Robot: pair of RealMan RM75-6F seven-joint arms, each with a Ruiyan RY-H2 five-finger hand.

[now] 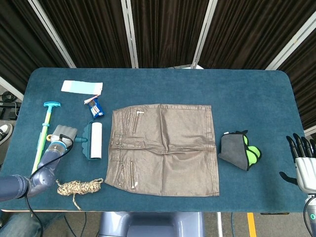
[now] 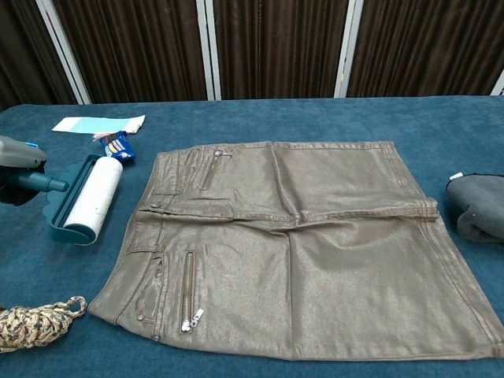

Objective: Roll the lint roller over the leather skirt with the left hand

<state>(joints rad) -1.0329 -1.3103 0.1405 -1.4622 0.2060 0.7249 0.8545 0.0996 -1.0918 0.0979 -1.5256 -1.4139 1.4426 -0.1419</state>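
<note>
We are viewing the lint roller (image 1: 95,140) lying just left of the leather skirt (image 1: 165,148), its white drum running near-to-far, handle pointing left. Our left hand (image 1: 63,136) is gripping that handle. Bare table (image 1: 247,94) is lying open beyond the skirt's far edge; a coiled rope (image 1: 79,186) is lying nearer. Our right hand (image 1: 303,160) is hanging off the right edge, fingers apart.

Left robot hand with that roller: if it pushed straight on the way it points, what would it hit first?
Probably the leather skirt: the left robot hand aims the lint roller toward its waistband edge.
</note>
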